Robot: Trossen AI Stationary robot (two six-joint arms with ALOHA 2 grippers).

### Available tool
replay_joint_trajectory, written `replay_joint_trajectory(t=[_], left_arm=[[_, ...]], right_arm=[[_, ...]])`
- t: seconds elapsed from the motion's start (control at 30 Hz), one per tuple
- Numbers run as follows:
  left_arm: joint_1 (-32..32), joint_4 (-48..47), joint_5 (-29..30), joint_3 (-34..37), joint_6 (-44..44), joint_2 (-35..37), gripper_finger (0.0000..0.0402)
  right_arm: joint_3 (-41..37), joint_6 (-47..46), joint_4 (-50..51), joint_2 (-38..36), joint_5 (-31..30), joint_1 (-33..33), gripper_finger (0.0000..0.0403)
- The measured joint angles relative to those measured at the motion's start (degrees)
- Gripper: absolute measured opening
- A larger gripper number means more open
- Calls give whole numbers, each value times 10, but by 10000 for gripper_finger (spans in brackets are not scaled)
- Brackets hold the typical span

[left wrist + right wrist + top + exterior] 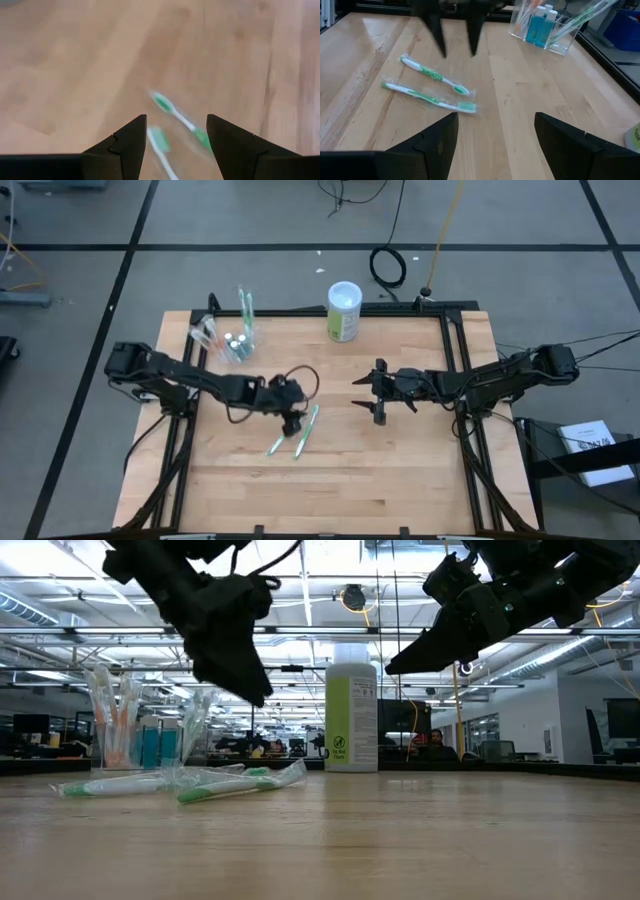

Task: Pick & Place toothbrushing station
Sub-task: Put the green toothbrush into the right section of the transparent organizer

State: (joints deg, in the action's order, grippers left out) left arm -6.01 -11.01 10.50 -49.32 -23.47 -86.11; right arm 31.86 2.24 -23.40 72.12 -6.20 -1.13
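Toothbrushes (432, 89): two, wrapped, on table (530, 125).

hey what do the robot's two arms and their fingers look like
Both arms, left and right, are matte black and jointed, with black cables looped alongside. Each gripper, left and right, ends in two dark, wedge-shaped fingers tapering to points. No markings show.

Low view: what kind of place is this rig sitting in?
Probably an open-plan robotics lab or workshop. Behind the wooden table there is a long hall with exposed ceiling beams and strip lights, rows of desks with monitors, and a person seated far back.
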Motion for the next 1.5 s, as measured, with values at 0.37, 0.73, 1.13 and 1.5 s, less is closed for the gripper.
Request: replay_joint_trajectory(t=[0.37, 0.73, 1.13, 1.5], left_arm=[[-21, 33, 63, 0, -68, -106, 211], [-14, 7, 44, 0, -124, -130, 211], [13, -61, 60, 0, -210, -130, 211], [33, -56, 26, 0, -268, -129, 195]], right_arm=[[0, -15, -2, 0, 0, 0, 254], [0, -16, -3, 0, 0, 0, 254], [0, -16, -3, 0, 0, 0, 254], [0, -16, -3, 0, 2, -1, 254]])
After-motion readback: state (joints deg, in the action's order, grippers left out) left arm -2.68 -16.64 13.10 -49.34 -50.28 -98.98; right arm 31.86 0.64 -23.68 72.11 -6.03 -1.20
